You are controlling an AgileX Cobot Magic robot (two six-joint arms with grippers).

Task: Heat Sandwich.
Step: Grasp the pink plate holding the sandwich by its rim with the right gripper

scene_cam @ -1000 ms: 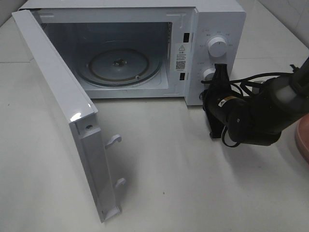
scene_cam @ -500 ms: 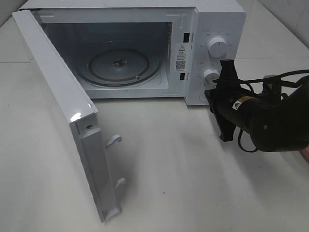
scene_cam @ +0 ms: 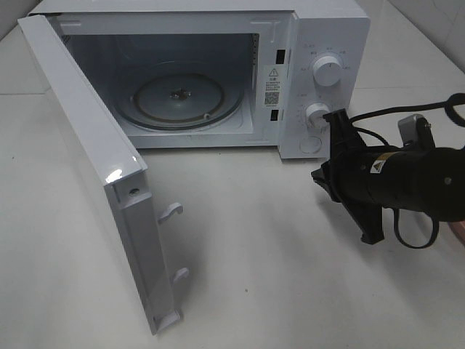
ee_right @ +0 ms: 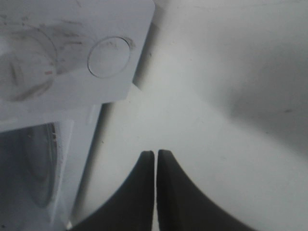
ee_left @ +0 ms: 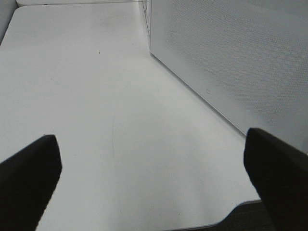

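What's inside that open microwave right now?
Inside the microwave only a round glass turntable shows, with nothing resting on it. The open door covers the cavity's left edge, so that part cannot be seen.

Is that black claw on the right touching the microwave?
Apart. The right wrist view shows bare table between the shut right gripper and the microwave.

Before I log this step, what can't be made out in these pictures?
- Sandwich: in no view.
- Pink sliver, exterior high view: cut by the right edge, covered by the right arm.
- Microwave dial markings, exterior high view: too small to read.
- Left pincer: outside the exterior high view; only its fingertips show in the left wrist view.
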